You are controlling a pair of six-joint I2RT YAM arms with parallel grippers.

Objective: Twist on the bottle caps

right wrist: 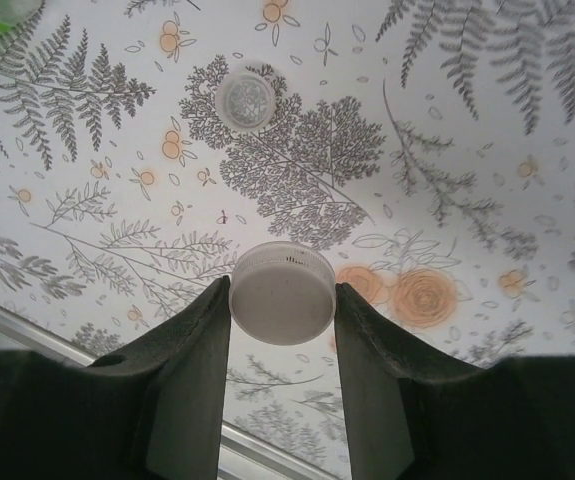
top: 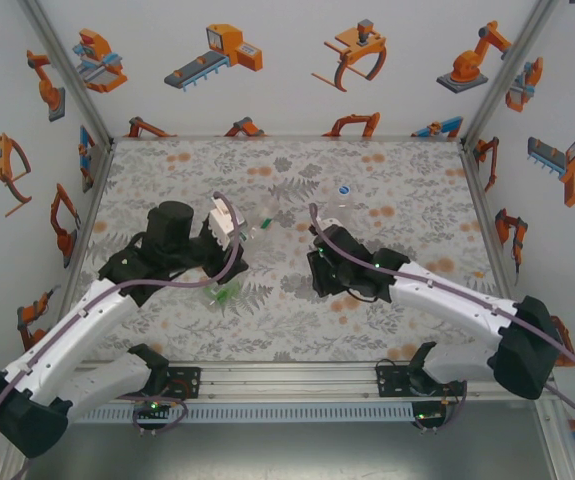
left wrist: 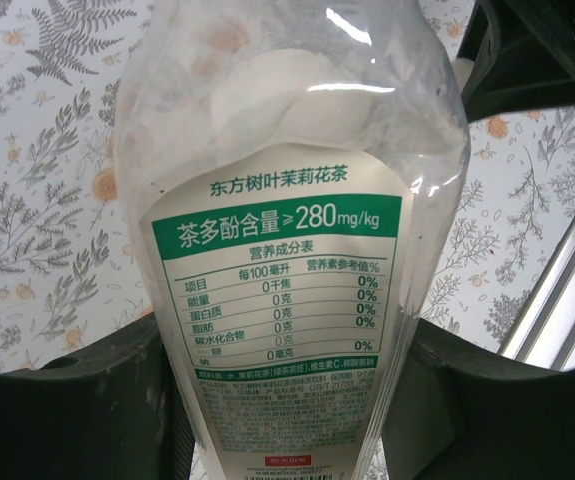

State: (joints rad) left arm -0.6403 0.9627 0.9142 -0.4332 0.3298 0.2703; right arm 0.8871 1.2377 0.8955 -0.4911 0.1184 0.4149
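The fern-printed table (right wrist: 467,150) lay beneath both arms. The left gripper (left wrist: 287,400) clenched the labelled bottle (left wrist: 287,250). The right gripper (right wrist: 282,300) pinched a white cap (right wrist: 281,280) between its fingers, another cap (right wrist: 246,100) lying on the table beyond.

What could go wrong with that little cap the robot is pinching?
The white cap is pinched just by its rim in the right hand, so it might pop out. The labeled bottle in the left hand looks slippery and could twist when the cap gets screwed on.
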